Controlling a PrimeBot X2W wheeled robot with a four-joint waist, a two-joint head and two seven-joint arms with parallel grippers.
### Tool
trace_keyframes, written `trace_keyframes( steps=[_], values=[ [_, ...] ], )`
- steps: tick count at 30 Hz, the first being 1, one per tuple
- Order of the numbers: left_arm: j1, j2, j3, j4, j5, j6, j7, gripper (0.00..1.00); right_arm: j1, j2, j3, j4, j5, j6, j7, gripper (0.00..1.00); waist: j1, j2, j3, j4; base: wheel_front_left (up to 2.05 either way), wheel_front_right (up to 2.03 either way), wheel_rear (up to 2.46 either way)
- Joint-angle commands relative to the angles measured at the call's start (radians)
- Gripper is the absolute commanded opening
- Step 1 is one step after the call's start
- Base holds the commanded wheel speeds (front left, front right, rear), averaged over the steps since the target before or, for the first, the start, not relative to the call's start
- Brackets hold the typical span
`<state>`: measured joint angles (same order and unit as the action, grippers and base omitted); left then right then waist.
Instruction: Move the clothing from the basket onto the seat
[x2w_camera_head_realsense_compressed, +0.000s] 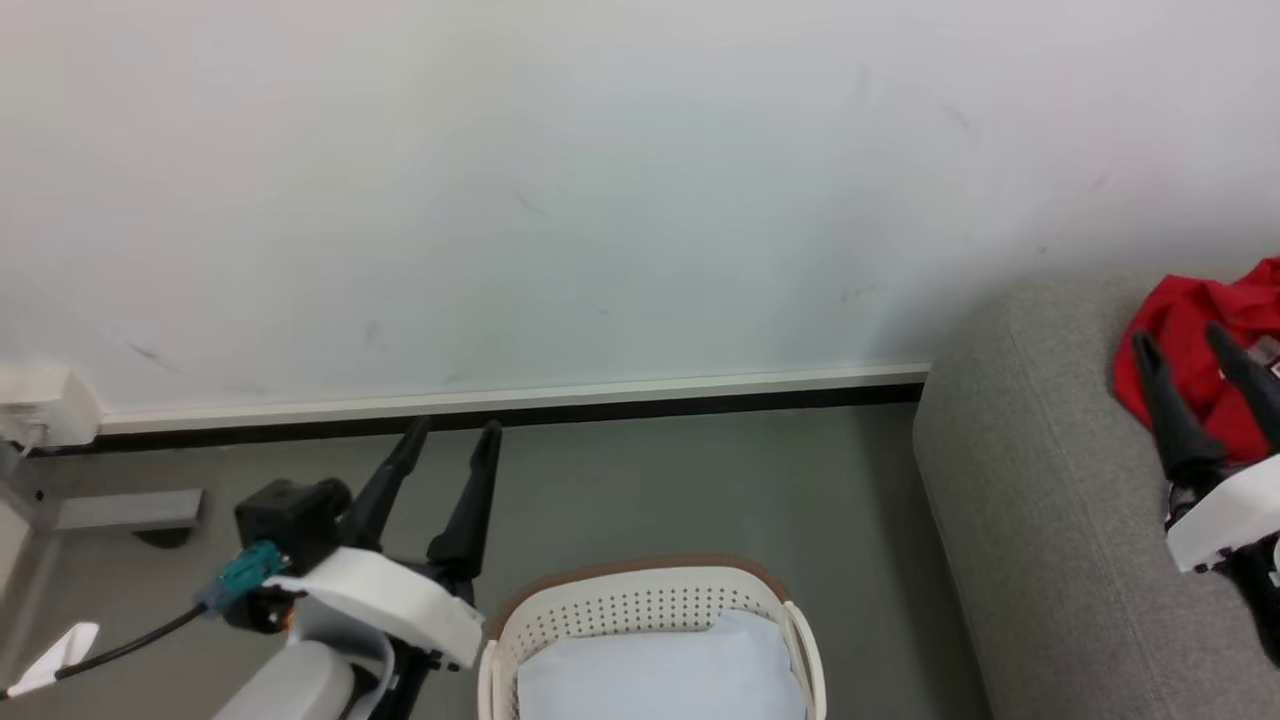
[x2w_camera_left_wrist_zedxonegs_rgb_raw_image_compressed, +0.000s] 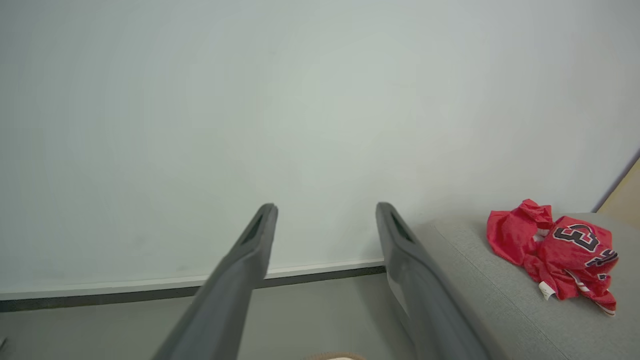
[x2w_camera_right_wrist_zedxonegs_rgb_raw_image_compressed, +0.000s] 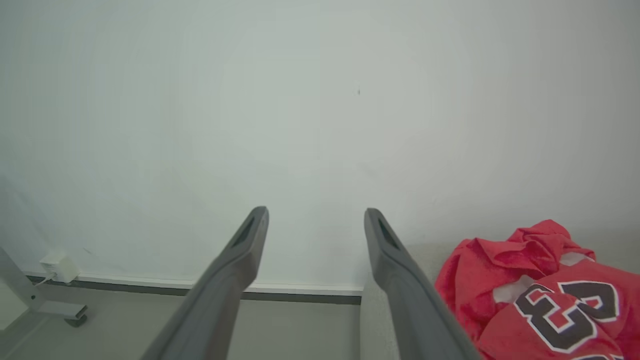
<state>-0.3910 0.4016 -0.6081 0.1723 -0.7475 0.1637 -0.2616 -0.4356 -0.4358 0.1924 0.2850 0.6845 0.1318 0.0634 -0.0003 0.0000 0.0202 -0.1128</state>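
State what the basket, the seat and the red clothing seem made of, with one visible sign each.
Basket: probably moulded plastic, smooth cream, rows of holes.
Seat: woven grey upholstery, matt, weave texture visible.
Clothing: thin soft fabric, crumpled folds, possibly synthetic mesh.

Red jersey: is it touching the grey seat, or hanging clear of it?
Touching. The left wrist view shows the red jersey lying crumpled on the grey seat, with no gap beneath it.
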Motion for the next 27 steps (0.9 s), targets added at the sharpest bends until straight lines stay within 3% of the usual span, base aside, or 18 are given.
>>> trace_keyframes(
  steps=[1, 13, 20, 27],
  values=[
    [0.033, 0.012, 0.025, -0.007, 0.005, 0.005, -0.003, 1.00, 0.036, 0.016, -0.005, -0.011, -0.021, -0.002, -0.030, 1.00, 0.0003, 0.0000, -0.025, 0.030, 0.00, 0.00, 0.00],
    [0.261, -0.060, 0.304, -0.042, 0.130, -0.017, -0.003, 1.00, 0.217, 0.183, 0.018, 0.026, -0.152, -0.002, -0.292, 1.00, 0.0003, 0.0000, -0.056, 0.073, 0.00, 0.00, 0.00],
    [0.377, -0.141, 0.442, -0.020, 0.253, -0.035, -0.003, 1.00, 0.292, 0.256, 0.020, 0.066, -0.205, -0.002, -0.328, 1.00, 0.0003, 0.0000, -0.075, 0.075, 0.00, 0.00, 0.00],
    [0.434, -0.222, 0.546, 0.005, 0.374, -0.108, -0.003, 1.00, 0.330, 0.290, 0.053, 0.031, -0.252, -0.002, -0.329, 1.00, 0.0003, 0.0000, -0.085, 0.074, 0.00, 0.00, 0.00]
  ],
)
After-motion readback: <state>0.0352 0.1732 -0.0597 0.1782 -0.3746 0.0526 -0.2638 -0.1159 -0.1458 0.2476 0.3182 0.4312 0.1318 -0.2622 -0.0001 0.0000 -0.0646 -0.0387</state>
